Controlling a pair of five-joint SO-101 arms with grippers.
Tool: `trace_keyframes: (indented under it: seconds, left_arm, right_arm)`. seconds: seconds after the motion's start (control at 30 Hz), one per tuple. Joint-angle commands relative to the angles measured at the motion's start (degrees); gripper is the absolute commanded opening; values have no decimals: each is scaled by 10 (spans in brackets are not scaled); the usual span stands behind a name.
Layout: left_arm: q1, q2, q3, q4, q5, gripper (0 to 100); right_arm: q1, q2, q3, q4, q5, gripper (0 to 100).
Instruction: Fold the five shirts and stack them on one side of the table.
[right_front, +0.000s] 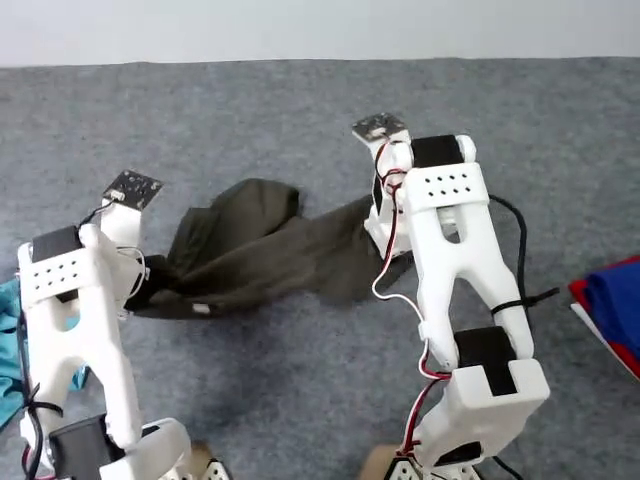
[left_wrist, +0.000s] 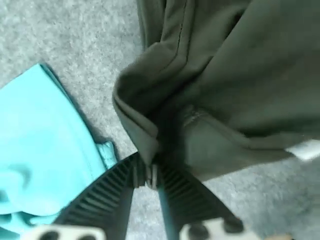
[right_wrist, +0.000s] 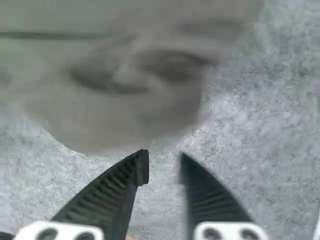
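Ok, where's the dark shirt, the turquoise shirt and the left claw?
dark shirt (right_front: 260, 250), high view, crumpled middle
turquoise shirt (left_wrist: 35, 140), left wrist view, flat left
left claw (left_wrist: 147, 172), left wrist view, bottom middle

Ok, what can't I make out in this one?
Teal shirt: high view, cut off by the edge and partly behind an arm.
Red and blue shirt: high view, cut off by the edge; folded or not, unclear.
Dark shirt: right wrist view, blurred; which part lies near the right gripper is unclear.
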Motion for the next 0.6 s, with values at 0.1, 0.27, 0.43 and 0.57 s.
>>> trace_keyframes:
  seconds: [0.1, 0.27, 0.43, 0.57]
  left_arm:
    - [-4, -22, 8, -47, 4, 7]
    - [-4, -22, 8, -65, 4, 7]
    - [-4, -22, 8, -69, 3, 7]
    - [-5, -22, 8, -69, 2, 7]
  right_arm:
    - [-9, -21, -44, 37, -59, 265]
    - [-7, 19, -45, 12, -55, 266]
    - [-6, 111, -46, -67, -51, 266]
    - [-10, 167, -55, -108, -20, 264]
